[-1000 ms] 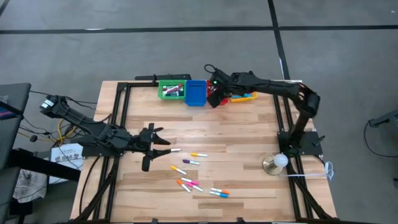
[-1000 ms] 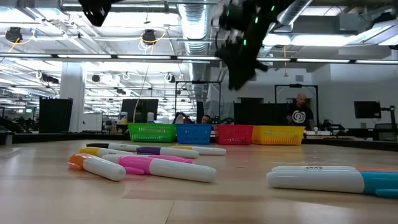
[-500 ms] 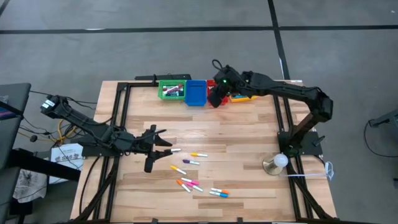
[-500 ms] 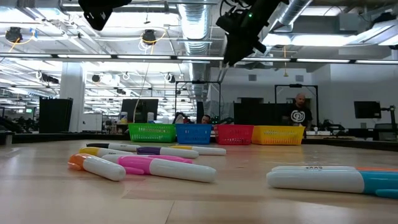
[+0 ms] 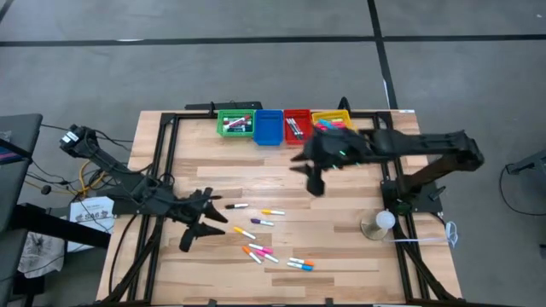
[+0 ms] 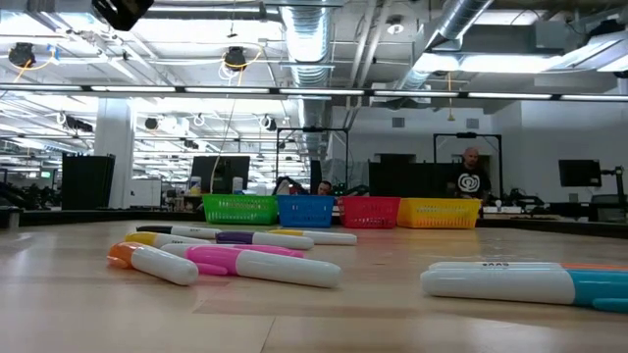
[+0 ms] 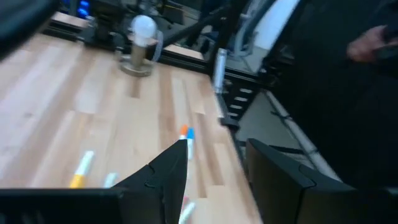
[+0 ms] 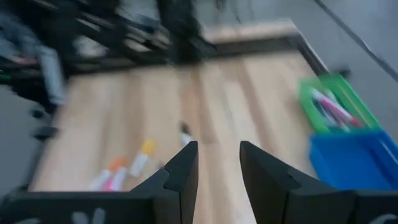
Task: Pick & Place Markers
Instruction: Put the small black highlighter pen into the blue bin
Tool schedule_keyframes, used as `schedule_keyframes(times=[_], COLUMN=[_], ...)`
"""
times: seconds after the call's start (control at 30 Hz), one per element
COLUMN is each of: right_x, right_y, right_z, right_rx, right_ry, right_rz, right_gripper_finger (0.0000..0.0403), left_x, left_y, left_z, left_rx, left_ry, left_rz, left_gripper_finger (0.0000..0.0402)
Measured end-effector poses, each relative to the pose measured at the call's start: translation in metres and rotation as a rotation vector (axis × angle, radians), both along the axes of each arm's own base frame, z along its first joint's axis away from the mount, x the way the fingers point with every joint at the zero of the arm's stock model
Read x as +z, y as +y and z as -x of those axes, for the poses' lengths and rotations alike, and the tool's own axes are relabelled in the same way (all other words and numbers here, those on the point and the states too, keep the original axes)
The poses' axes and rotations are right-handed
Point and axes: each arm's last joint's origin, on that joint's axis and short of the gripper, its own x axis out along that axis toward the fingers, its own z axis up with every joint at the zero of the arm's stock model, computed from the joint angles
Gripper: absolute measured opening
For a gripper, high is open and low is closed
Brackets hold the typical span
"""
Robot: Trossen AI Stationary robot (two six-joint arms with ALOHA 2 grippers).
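Note:
Several markers lie loose on the wooden table, between its middle and its near edge. Three of them show as the black-and-white one, the blue one and the orange one beside it; more fill the low view's foreground. My left gripper hovers open just left of them, with nothing between its fingers. My right gripper hangs open and empty over the table's middle, nearer than the bins and out of the low view. Markers also lie in the green bin and the red bin.
Four small bins stand in a row at the far edge: green, blue, red, yellow. A lamp-like stand sits at the right, by the right arm's base. Bare wood lies between the bins and the markers.
My right gripper has swung away from the red bin toward the table's near edge and upward, leaving the low view, and now points over the table's middle. My left gripper has swung a little toward the near edge and turned.

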Motion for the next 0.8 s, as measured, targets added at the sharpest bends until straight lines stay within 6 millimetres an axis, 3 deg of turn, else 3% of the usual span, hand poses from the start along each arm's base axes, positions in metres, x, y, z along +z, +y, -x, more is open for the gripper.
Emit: schedule_keyframes(times=[0.1,0.23,0.53,0.8], right_x=[0.009,0.014,0.013,0.008], right_y=[0.014,0.019,0.024,0.055], right_z=[0.01,0.018,0.017,0.025], right_rx=[0.033,0.025,0.062,0.242], right_ry=[-0.077,-0.11,-0.111,-0.052], right_rz=[-0.014,-0.033,-0.011,-0.033], right_gripper_finger=[0.0108,0.0108,0.0108,0.0108], left_x=[0.003,0.004,0.003,-0.021], left_y=[0.004,0.008,0.009,-0.002], left_z=[0.003,0.006,0.005,-0.01], left_rx=[0.038,0.06,0.084,0.082], left_ry=[-0.011,-0.012,-0.013,0.104], left_rz=[-0.016,-0.041,-0.064,-0.129], left_gripper_finger=[0.0163,0.0163,0.0163,0.0163])
